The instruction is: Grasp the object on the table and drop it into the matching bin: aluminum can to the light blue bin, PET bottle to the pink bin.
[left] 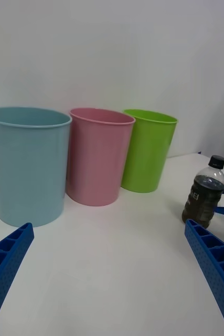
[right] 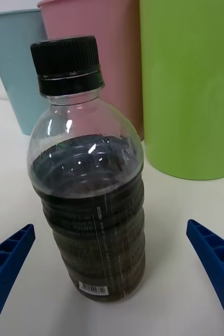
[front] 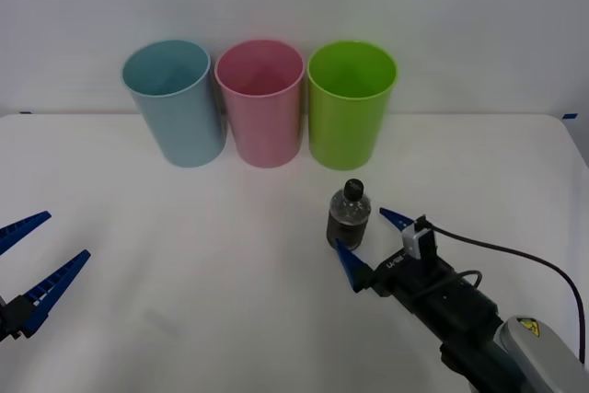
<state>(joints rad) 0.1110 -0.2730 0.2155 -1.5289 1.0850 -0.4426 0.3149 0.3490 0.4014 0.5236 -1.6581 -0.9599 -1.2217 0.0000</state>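
Looking down from the front, the PET bottle (front: 349,218) stands upright on the white worktop (front: 184,255), in front of the lime green bin (front: 351,103) and apart from it. The right gripper (front: 372,244) has its jaws apart, one blue finger on each side of the bottle, not yet touching it. The pink bin (front: 260,101) stands between the light blue bin (front: 174,101) and the green one. The left gripper (front: 39,262) waits raised at the left side, its jaws apart too. In the right wrist view, the bottle (right: 88,173) sits between the two fingers (right: 7,260), a bit nearer one of them. To do this step well, I think the jaws should slide a little further, center on the dark label band, and close gently so the bottle does not tip. There is small print and a barcode, too tiny to read. In the left wrist view, the bottle (left: 204,192) shows pale letters that look like "EI".
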